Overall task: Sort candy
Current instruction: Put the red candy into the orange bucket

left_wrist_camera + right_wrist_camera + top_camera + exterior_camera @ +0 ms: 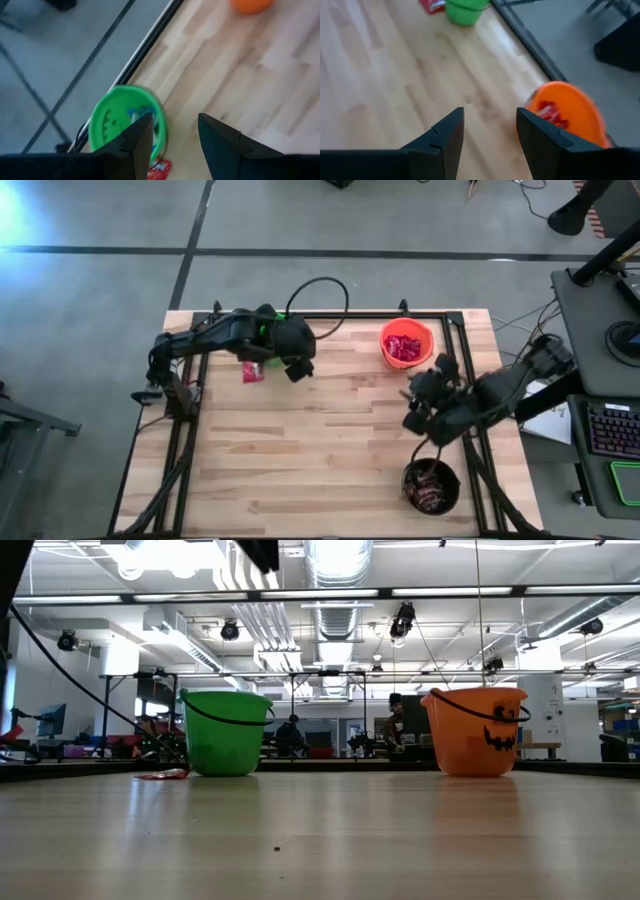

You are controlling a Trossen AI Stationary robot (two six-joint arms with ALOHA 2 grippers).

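Bare table (320,450) lies between the green bucket (225,732), orange bucket (406,344) and black bucket (431,485).

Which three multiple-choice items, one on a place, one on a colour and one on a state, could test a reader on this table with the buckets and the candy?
1. Where does the flat red candy packet lie?
A. on the wooden table top beside the green round plastic bucket
B. inside the black round bucket
C. on the grey floor

2. What colour is the candy in the orange round plastic bucket?
A. blue
B. red
C. yellow

3. How do the fingers of the right gripper stand?
A. shut on a packet
B. shut on nothing
C. apart, with nothing between them

Answers: 1 A, the low and high views show the packet on the boards next to the green bucket. 2 B, red wrappers fill it in the high view. 3 C, the right wrist view shows bare table between the fingers.
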